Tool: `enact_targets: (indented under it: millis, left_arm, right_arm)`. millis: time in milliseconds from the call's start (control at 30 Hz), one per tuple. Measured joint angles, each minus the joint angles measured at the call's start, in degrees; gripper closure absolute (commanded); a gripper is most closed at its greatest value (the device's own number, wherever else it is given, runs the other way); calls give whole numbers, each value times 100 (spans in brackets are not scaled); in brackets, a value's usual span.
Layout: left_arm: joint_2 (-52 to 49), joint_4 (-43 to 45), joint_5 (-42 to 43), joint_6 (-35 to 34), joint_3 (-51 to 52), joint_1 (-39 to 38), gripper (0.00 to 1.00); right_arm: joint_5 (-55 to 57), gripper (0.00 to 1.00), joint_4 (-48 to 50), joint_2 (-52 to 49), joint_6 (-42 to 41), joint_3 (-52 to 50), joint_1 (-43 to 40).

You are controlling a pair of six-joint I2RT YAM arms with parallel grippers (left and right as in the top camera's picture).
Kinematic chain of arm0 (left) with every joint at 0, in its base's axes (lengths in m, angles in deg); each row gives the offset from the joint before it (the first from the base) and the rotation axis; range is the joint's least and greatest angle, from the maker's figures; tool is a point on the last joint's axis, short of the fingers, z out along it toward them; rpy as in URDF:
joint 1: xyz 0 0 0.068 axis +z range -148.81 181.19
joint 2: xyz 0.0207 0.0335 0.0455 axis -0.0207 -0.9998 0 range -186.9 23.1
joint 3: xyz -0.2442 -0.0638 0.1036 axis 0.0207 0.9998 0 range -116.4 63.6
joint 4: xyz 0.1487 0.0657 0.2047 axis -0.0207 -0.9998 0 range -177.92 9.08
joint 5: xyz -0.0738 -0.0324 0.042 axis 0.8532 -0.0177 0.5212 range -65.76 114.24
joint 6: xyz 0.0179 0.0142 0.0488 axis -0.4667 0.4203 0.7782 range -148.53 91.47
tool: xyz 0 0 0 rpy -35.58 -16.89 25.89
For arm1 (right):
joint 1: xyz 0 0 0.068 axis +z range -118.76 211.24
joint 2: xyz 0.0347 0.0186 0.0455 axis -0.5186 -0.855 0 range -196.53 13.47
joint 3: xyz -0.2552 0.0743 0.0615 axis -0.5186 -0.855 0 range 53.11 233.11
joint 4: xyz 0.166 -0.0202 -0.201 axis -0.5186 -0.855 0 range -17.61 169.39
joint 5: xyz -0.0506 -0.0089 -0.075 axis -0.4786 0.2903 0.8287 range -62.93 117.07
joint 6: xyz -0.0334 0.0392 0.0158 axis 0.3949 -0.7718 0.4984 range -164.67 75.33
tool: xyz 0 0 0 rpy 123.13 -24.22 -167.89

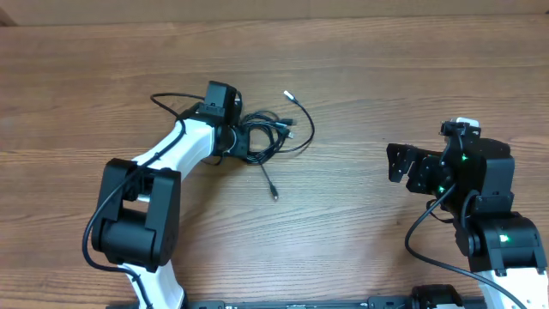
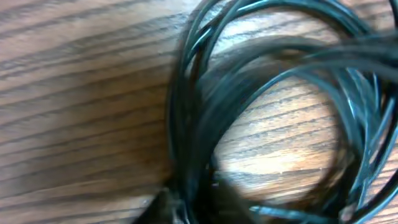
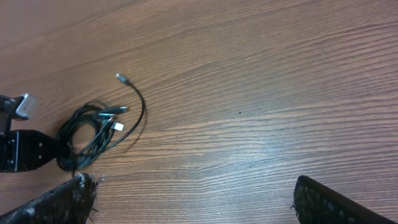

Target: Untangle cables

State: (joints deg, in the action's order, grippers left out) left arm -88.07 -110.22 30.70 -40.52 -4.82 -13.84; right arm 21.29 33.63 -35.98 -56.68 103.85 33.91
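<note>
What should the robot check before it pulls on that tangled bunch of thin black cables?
1. Left gripper at the tangled bunch of thin black cables: ok.
2. Left gripper shut on a cord: cannot tell, wrist view blurred.
3. Right gripper open: ok.
4. Right gripper near the bunch: not ok, well apart.
5. Silvery plug end sticking out free: ok.
</note>
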Motion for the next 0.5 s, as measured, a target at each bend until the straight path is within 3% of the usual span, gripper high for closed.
enact_targets:
  millis: [333, 500]
  left_arm:
    - [131, -754, 719, 15, -481, -74, 96]
    - [828, -861, 1432, 57, -868, -101, 96]
  right_arm:
    - [-81, 0, 28, -39, 4, 0, 0]
    - [-1088, 0, 474, -271, 229, 0, 0]
